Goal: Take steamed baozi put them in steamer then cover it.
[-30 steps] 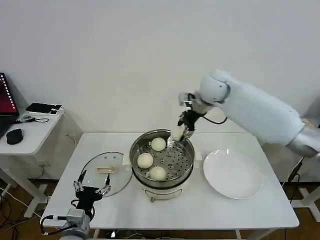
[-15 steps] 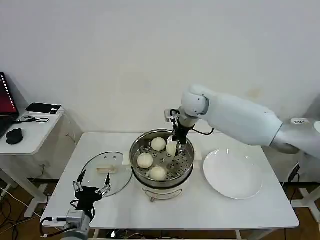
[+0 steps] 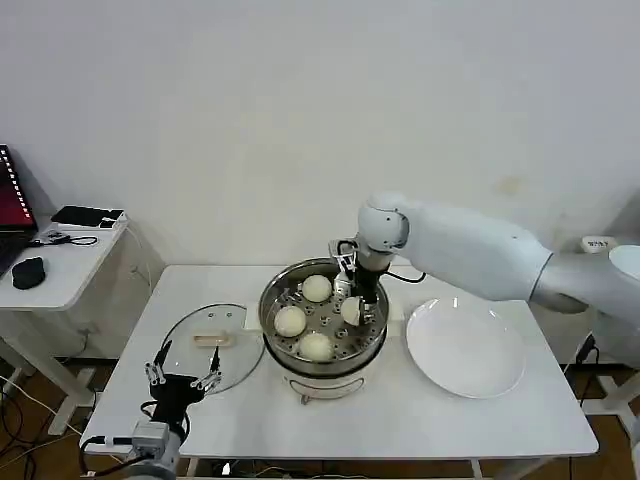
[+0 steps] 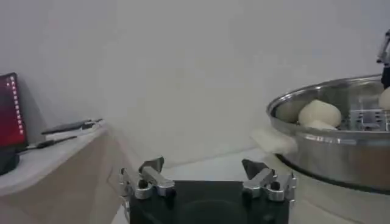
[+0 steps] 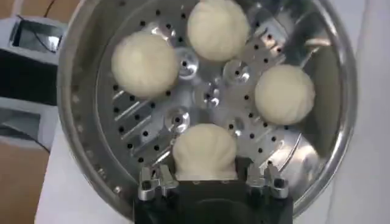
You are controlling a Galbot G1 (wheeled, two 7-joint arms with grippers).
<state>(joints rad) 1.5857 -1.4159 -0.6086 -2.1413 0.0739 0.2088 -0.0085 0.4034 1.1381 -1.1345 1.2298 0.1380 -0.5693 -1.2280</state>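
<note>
Take the steamer (image 3: 323, 325) as your landmark: it stands at the middle of the white table (image 3: 400, 420), its perforated tray uncovered. Your right gripper (image 3: 351, 308) reaches down inside it at the side toward the white plate (image 3: 466, 349), and it grips the fourth baozi (image 3: 351, 310) between its fingers. In the right wrist view you see that bun (image 5: 205, 152) sitting between the two fingers (image 5: 150, 182), low against the hole-dotted tray; whether it already rests on the tray or hangs just above it is hard to tell from here.

The other three steamed baozi lie on the tray inside the steamer: one at the back (image 3: 317, 288), one at the side toward the cover (image 3: 290, 320), and one at the front (image 3: 316, 346). All three sit apart from each other and from the bun in your gripper.

The cover (image 3: 211, 345) lies flat on the table just beside the steamer, on the side away from the plate, with its cream bar handle facing up. Your left gripper (image 3: 184, 379) hovers high above the near edge of the cover, well apart from the steamer, fingers spread and holding nothing; the left wrist view shows its two fingertips (image 4: 151, 165) parted with the steamer's steel wall (image 4: 341, 149) beyond them.
</note>
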